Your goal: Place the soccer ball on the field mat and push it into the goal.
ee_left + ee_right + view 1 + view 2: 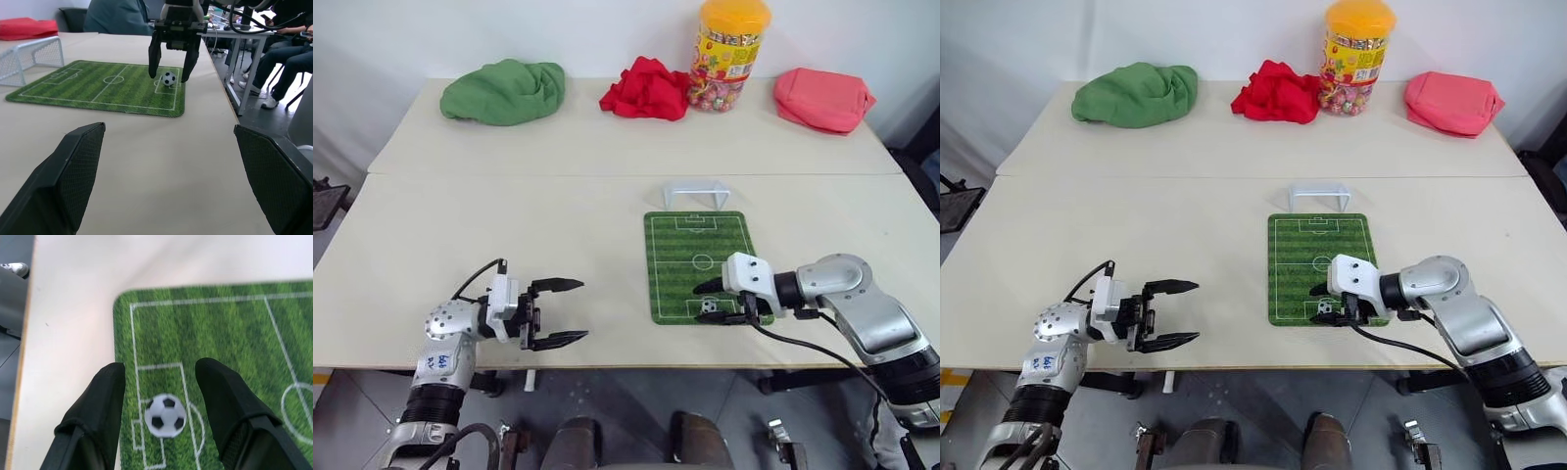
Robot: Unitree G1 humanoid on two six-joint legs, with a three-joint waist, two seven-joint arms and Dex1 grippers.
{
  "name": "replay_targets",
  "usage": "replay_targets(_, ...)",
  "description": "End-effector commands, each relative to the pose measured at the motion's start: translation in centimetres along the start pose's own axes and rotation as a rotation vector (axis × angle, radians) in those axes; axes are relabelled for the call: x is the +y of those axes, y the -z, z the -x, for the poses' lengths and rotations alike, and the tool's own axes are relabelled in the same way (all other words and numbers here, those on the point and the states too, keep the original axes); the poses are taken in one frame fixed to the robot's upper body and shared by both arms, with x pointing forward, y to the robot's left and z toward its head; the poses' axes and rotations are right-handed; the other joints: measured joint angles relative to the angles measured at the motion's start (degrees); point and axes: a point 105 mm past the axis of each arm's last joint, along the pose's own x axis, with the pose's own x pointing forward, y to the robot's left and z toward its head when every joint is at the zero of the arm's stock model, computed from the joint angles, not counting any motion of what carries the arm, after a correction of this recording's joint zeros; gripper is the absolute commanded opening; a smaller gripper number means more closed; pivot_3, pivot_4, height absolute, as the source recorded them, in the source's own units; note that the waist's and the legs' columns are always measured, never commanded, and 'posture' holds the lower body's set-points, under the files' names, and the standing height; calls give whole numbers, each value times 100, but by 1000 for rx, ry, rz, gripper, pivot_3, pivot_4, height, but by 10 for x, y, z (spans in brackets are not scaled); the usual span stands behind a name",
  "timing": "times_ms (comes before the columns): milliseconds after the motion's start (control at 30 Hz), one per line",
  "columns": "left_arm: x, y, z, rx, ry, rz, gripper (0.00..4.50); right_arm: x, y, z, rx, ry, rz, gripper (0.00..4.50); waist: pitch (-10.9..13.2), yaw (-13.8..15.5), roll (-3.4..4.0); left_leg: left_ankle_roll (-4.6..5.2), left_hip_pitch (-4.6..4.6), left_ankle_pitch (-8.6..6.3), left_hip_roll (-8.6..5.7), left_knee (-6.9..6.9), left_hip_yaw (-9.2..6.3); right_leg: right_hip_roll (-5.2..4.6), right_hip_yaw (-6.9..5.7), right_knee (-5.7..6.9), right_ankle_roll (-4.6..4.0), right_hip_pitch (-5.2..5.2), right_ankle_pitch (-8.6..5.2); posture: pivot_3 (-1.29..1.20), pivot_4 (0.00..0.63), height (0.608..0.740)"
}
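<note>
Soccer ball [708, 305] down on the field mat [700, 262], lower middle of frame, near end, well away from the goal [696, 193]. Right gripper [717, 302] spread around it, not gripping. Left gripper [569, 312] wide apart, lower left, empty.

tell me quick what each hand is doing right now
Left hand: open, holding nothing, over bare table.
Right hand: open, fingers either side of the soccer ball, which sits free on the field mat.
</note>
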Motion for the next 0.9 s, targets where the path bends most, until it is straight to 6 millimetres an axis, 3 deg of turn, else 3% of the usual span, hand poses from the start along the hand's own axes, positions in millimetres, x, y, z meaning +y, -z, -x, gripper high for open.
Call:
replay_targets(33,2,-2,-2,-11,2,-19,4500,-9,-25,18,-33,42,69,2501,1,0,-1,1,0,0,0,0,0,0,0,0,0,0,0,0,150,740)
replay_targets(100,2,-2,-2,-11,3,-22,4500,-12,-31,23,-51,70,70,2501,1,0,-1,0,-1,0,0,1,0,0,0,0,0,-1,0,0,150,740)
replay_targets(200,2,-2,-2,-17,17,-24,4500,-11,-35,40,-86,108,62,1926,2,17,-3,0,-2,-1,0,1,-2,0,0,0,0,-1,0,0,150,740)
replay_targets(367,2,-3,-3,-22,43,-26,4500,7,-14,46,-29,88,36,187,3,89,-6,4,-2,-10,0,8,1,0,-1,-2,0,2,0,0,150,740)
replay_targets(400,2,-4,-3,-22,49,-26,4500,10,-11,46,-26,81,26,52,3,92,-6,4,-2,-10,0,9,1,0,-1,-2,0,3,0,0,150,740)
replay_targets(533,-1,-3,-3,-15,94,-17,4500,28,8,36,-40,6,-31,52,4,82,-7,6,-2,-11,1,16,3,0,-1,-1,0,5,0,0,150,740)
replay_targets(900,-3,-7,0,-9,91,-19,4500,26,17,12,-84,-63,-18,52,5,68,-9,6,-1,-12,1,18,1,0,-1,0,0,7,0,0,150,740)
